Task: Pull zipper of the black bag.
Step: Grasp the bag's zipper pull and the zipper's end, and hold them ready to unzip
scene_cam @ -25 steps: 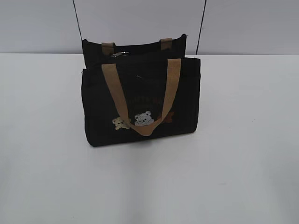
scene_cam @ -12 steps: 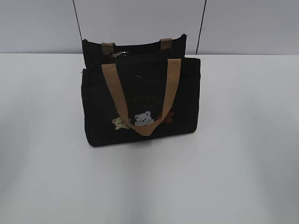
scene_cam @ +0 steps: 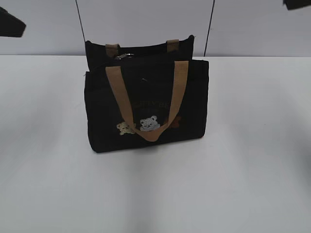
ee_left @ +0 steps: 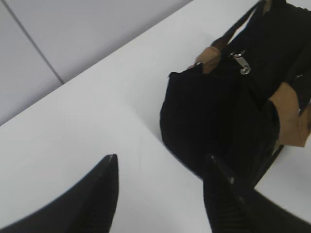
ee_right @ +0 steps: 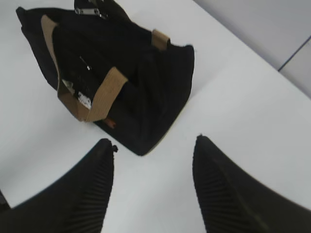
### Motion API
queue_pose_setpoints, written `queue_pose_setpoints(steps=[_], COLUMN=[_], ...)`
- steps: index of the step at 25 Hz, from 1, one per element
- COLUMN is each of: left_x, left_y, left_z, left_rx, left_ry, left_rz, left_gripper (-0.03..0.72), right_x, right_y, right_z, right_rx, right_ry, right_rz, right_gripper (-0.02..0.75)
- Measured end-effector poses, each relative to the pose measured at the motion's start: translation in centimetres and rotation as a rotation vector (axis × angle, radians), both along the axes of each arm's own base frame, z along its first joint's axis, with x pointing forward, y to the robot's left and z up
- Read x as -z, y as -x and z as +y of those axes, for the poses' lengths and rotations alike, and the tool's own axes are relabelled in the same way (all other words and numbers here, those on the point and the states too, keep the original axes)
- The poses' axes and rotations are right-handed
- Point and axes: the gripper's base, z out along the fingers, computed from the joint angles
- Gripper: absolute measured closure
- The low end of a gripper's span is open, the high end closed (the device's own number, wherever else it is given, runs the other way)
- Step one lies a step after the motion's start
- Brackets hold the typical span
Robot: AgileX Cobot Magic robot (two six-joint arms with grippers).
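Black bag [scene_cam: 146, 104] upright on the white counter [scene_cam: 252, 160], both tools spread wide and grasping nothing.

In the exterior view a dark corner of the left arm shows at 10 o'clock, well apart from the bag; the zipper [scene_cam: 124, 57] sits on the bag's top near its left end, about 11 o'clock from the bear patches [scene_cam: 141, 125], beside a tan handle [scene_cam: 146, 102] draped down the front. The left tool [ee_left: 160, 194] hovers with the bag at its 1 o'clock. The right tool [ee_right: 153, 187] hovers with the bag at its 11 o'clock, another dark corner at 2 o'clock in the exterior view.
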Motion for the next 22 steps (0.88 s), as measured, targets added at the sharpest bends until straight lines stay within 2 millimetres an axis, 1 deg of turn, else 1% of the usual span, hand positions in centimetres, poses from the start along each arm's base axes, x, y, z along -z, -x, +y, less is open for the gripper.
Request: queue_pose_setpoints(steps=[1, 2, 5, 6, 8, 10, 12, 13, 16, 18, 20, 22], left_x=[0.2, 0.8, 1.7, 2.1, 2.5, 3.1, 3.4, 4.0, 4.9, 5.9, 7.0, 7.7], left_y=[-0.8, -1.8, -4.0, -4.9, -6.6, -8.3, -9.7, -10.4, -11.8, -12.6, -13.1, -13.5], left_z=[-0.3, -0.6, -1.2, -1.3, -1.6, -1.8, -2.0, -2.2, -3.2, -4.2, -5.0, -5.7], left_rx=[0.044, 0.094, 0.212, 0.24, 0.288, 0.33, 0.374, 0.402, 0.5, 0.554, 0.586, 0.605], left_ry=[-0.005, -0.012, -0.032, -0.037, -0.049, -0.057, -0.068, -0.07, -0.097, -0.109, -0.109, -0.094], left_rz=[0.001, 0.02, 0.035, 0.043, 0.046, 0.055, 0.05, 0.063, 0.053, 0.05, 0.059, 0.059], left_gripper=[0.269, 0.269, 0.269, 0.269, 0.269, 0.269, 0.269, 0.269, 0.269, 0.269, 0.269, 0.269], right_x=[-0.2, -0.4, -0.9, -1.3, -1.1, -1.3, -1.0, -1.0, 0.5, 1.6, 2.8, 4.1], right_y=[-1.1, -2.2, -4.6, -5.4, -6.9, -8.3, -9.9, -10.5, -12.4, -13.3, -14.0, -14.5], right_z=[0.2, 0.3, 1.5, 2.3, 4.1, 6.0, 7.8, 8.5, 10.9, 12.2, 13.1, 13.8], right_rx=[-0.027, -0.051, -0.149, -0.185, -0.252, -0.304, -0.352, -0.377, -0.455, -0.496, -0.518, -0.536], right_ry=[-0.003, -0.009, 0.009, 0.014, 0.02, 0.013, 0.009, 0.009, 0.006, 0.006, 0.007, 0.008], right_rz=[-0.019, -0.038, -0.114, -0.141, -0.16, -0.185, -0.193, -0.195, -0.16, -0.134, -0.11, -0.078], right_gripper=[0.344, 0.36, 0.401, 0.415, 0.431, 0.437, 0.44, 0.44, 0.442, 0.443, 0.444, 0.444])
